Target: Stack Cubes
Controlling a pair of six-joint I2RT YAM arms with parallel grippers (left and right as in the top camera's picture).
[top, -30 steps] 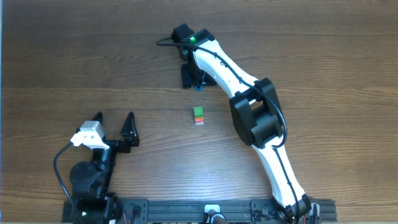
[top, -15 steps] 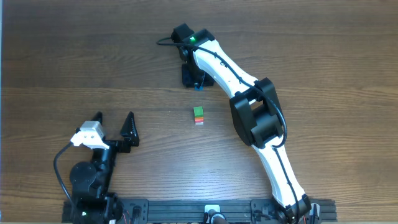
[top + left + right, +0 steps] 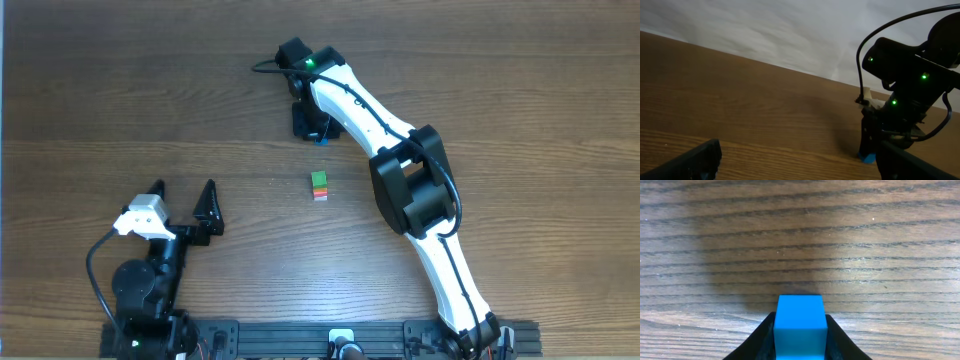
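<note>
A small blue cube (image 3: 800, 312), upper centre in the top view, is clamped squarely between the right gripper's (image 3: 800, 339) fingers, its edges in line with the grain of the brown wooden table (image 3: 890, 240). Mid-frame, a green cube (image 3: 319, 180) tops a red cube (image 3: 320, 193). The left gripper (image 3: 183, 196), lower left, gapes wide.

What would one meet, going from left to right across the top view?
The left pincer, open → the cube stack, green on top → the right arm's black elbow. The right pincer, shut on the blue cube, sits nearly in line with the stack, so its place is unclear.
</note>
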